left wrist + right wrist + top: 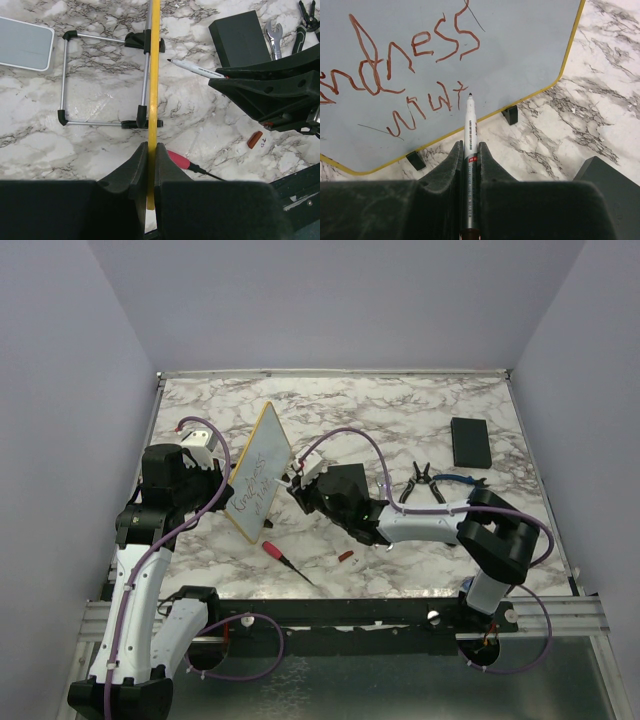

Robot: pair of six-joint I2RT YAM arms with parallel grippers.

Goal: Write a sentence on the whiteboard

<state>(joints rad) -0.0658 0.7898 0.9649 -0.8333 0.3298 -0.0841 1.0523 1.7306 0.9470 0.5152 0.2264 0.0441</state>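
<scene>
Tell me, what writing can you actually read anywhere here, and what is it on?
"ndness": the first handwritten line on the whiteboard, its start cut off in the right wrist view.
The second line below it: a scrawl, not legible.
Print on the marker barrel: too small to read.
A tiny mark on the table by the red cap: unreadable.

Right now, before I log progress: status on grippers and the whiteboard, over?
Left gripper shut on whiteboard edge. Right gripper shut on marker, tip at second line's end. Sentence two lines. Nothing between tip and board.
</scene>
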